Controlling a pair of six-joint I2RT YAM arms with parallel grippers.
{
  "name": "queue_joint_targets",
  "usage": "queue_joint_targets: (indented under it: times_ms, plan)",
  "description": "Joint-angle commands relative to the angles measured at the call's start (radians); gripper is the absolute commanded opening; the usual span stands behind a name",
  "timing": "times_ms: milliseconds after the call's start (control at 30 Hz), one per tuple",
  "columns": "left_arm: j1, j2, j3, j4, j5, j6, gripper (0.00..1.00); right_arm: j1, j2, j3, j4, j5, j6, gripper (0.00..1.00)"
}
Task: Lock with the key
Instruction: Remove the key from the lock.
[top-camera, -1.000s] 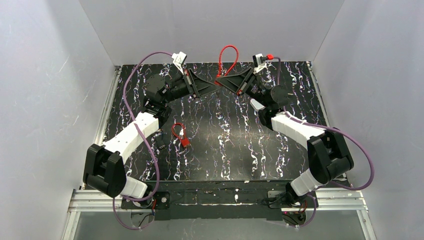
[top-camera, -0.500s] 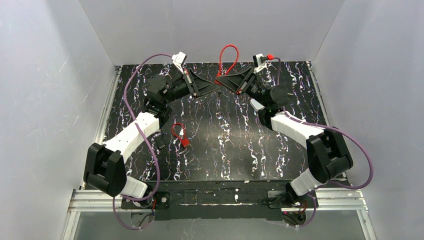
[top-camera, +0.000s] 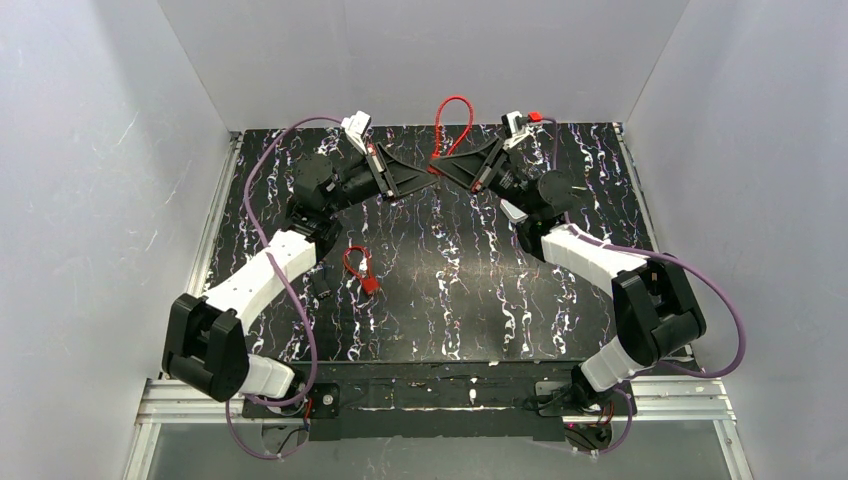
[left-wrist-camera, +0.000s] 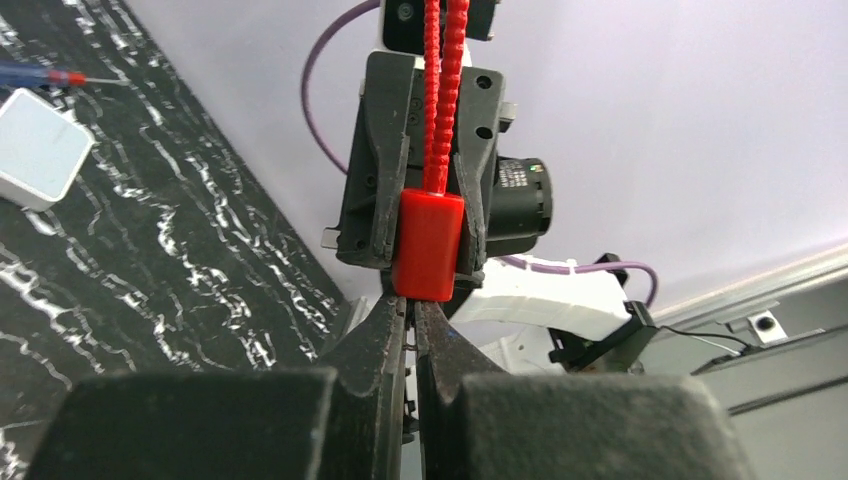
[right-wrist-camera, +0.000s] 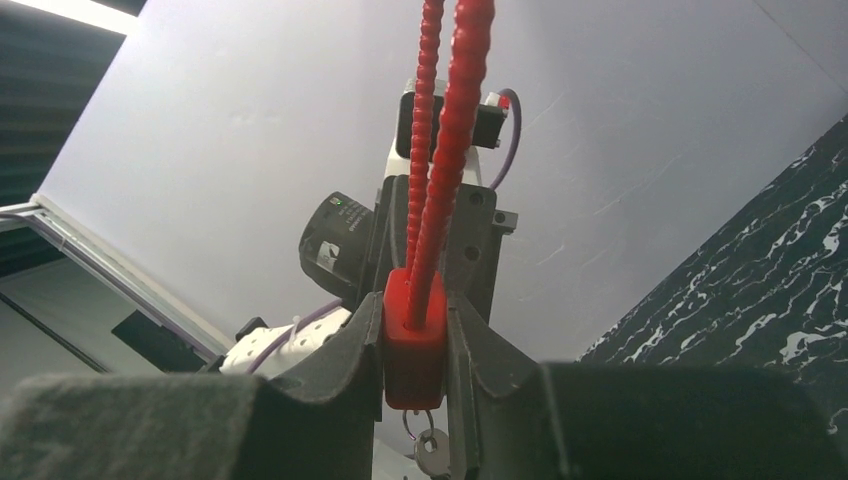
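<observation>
A red padlock (right-wrist-camera: 413, 340) with a red cable loop (top-camera: 455, 115) is held in the air over the back middle of the table. My right gripper (right-wrist-camera: 414, 350) is shut on the lock's body, also seen in the left wrist view (left-wrist-camera: 428, 245). My left gripper (left-wrist-camera: 411, 318) faces it from the left, its fingers closed on a thin metal key right under the lock body. A key on a small ring (right-wrist-camera: 432, 450) hangs below the lock. In the top view the left gripper (top-camera: 422, 173) and the right gripper (top-camera: 447, 166) meet tip to tip.
A second red padlock (top-camera: 361, 268) lies on the black marbled table (top-camera: 450, 300) left of centre, with a small dark item (top-camera: 325, 293) beside it. A white box (left-wrist-camera: 40, 145) lies on the table under the right arm. Grey walls stand close behind and on both sides.
Both grippers keep their hold. The left arm's wrist has shifted slightly left and the lock and its loop have barely moved.
</observation>
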Motion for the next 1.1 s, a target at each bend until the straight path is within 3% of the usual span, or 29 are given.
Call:
queue_joint_targets:
  times_ms: [0, 100, 267, 333, 367, 467, 533, 700, 867, 1067]
  plan:
    - [-0.029, -0.043, 0.024, -0.235, -0.004, 0.165, 0.0, 0.007, -0.021, 0.114, -0.268, 0.028, -0.13, 0.01]
    - [-0.03, -0.035, 0.041, -0.408, -0.056, 0.241, 0.0, -0.003, -0.008, 0.229, -0.634, 0.07, -0.305, 0.01]
    - [-0.036, -0.019, 0.062, -0.543, -0.107, 0.31, 0.0, -0.006, 0.007, 0.289, -0.797, 0.121, -0.353, 0.01]
    - [-0.035, -0.015, 0.054, -0.504, -0.077, 0.265, 0.0, -0.006, 0.012, 0.273, -0.733, 0.099, -0.324, 0.01]
    - [-0.035, -0.013, 0.025, -0.405, -0.046, 0.206, 0.0, -0.006, 0.012, 0.249, -0.658, 0.081, -0.283, 0.01]
    - [-0.039, 0.001, -0.036, -0.166, 0.012, 0.045, 0.0, -0.019, 0.019, 0.146, -0.332, 0.051, -0.089, 0.01]
    - [-0.042, -0.002, -0.051, -0.11, 0.032, 0.013, 0.0, -0.028, 0.022, 0.091, -0.145, 0.063, -0.009, 0.01]
    - [-0.051, -0.024, -0.087, -0.049, 0.069, -0.03, 0.0, -0.042, 0.018, 0.053, 0.052, 0.09, 0.086, 0.01]
    - [-0.077, -0.048, -0.114, -0.04, 0.092, -0.022, 0.0, -0.043, 0.014, 0.045, 0.089, 0.103, 0.105, 0.01]
    - [-0.095, -0.069, -0.144, -0.086, 0.095, 0.055, 0.0, -0.08, -0.003, 0.079, -0.085, 0.081, 0.006, 0.01]
